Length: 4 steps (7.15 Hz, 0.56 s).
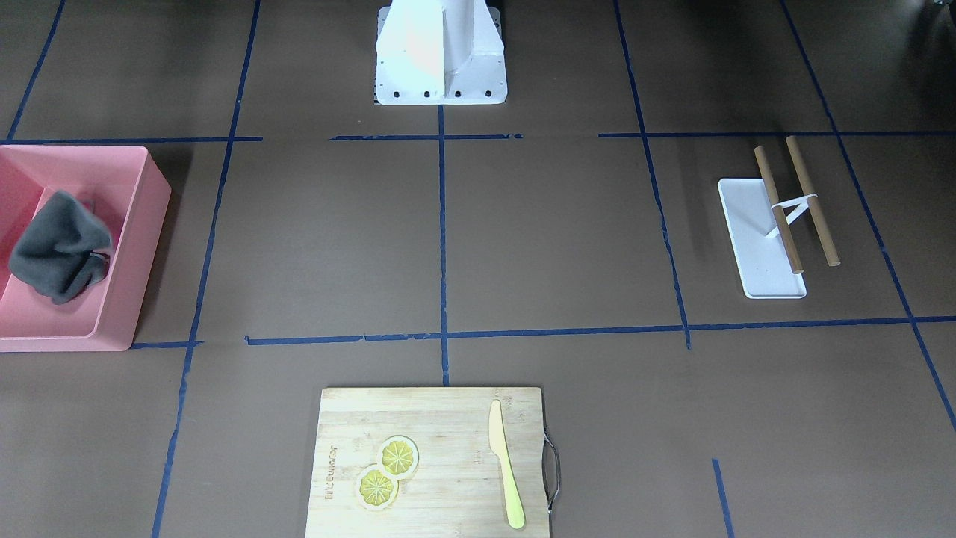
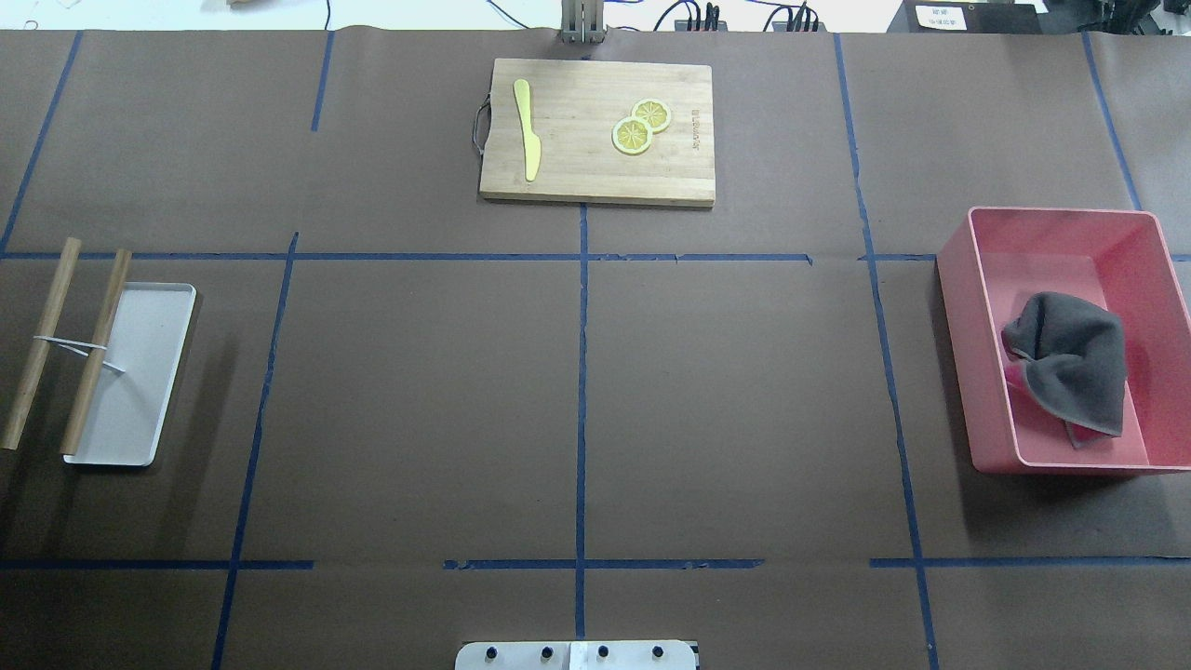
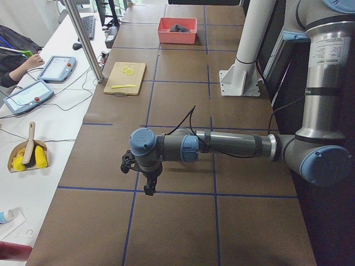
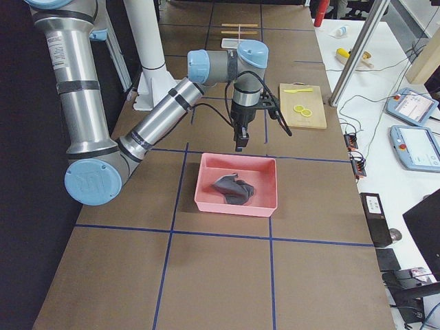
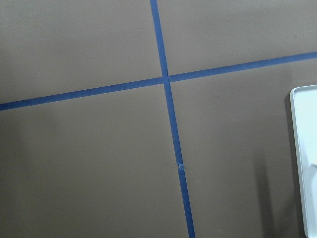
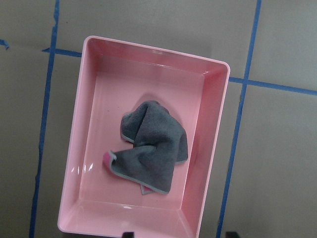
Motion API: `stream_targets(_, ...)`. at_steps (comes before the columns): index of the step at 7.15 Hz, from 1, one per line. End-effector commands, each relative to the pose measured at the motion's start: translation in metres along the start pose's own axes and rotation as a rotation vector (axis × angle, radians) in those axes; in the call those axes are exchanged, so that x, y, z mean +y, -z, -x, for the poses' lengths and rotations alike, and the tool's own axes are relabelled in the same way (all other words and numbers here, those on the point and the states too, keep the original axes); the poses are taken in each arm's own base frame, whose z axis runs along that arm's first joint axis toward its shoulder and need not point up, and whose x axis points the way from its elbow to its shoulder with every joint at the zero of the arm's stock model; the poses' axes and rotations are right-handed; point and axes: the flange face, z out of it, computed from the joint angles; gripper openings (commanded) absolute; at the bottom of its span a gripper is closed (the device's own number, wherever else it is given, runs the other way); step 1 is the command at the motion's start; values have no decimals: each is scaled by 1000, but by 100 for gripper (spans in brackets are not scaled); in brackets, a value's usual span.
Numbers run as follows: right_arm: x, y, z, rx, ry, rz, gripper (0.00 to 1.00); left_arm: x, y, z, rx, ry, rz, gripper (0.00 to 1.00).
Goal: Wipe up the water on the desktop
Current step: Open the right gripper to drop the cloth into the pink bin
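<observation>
The desktop [image 2: 419, 409] is a matte brown surface with blue tape lines; I can make out no water on it. A crumpled grey cloth [image 2: 1070, 372] lies in a pink bin [image 2: 958, 279] at the robot's right. My right gripper [image 4: 240, 141] hangs above the bin's near side. In the right wrist view its two fingertips [image 6: 129, 234] stand wide apart and empty over the bin [image 6: 79, 148] and cloth [image 6: 151, 148]. My left gripper [image 3: 147, 188] shows only in the exterior left view, hovering above the desktop; I cannot tell if it is open.
A wooden cutting board [image 2: 595, 130] with two lemon slices [image 2: 640, 126] and a yellow knife [image 2: 528, 126] lies at the far middle. A white tray [image 2: 140, 372] with two tied wooden sticks [image 2: 37, 344] lies at the left. The robot's white base [image 1: 441, 52] stands at the near edge.
</observation>
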Motion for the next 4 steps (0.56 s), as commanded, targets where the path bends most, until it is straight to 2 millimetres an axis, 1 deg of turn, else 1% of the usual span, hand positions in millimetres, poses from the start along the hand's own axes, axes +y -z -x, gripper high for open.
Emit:
stream_targets(1, 3, -11, -8, 1, -14, 24, 100, 1, 0, 0, 0, 1, 1, 100)
stream_targets(2, 10, -31, -23, 0, -5, 12, 100, 1, -1, 1, 0, 2, 2, 100)
stream_targets(3, 22, -59, -44, -2, 11, -10, 100, 1, 0, 0, 0, 1, 1, 100)
stream_targets(4, 40, -94, -69, -22, 26, -27, 100, 1, 0, 0, 0, 1, 1, 100)
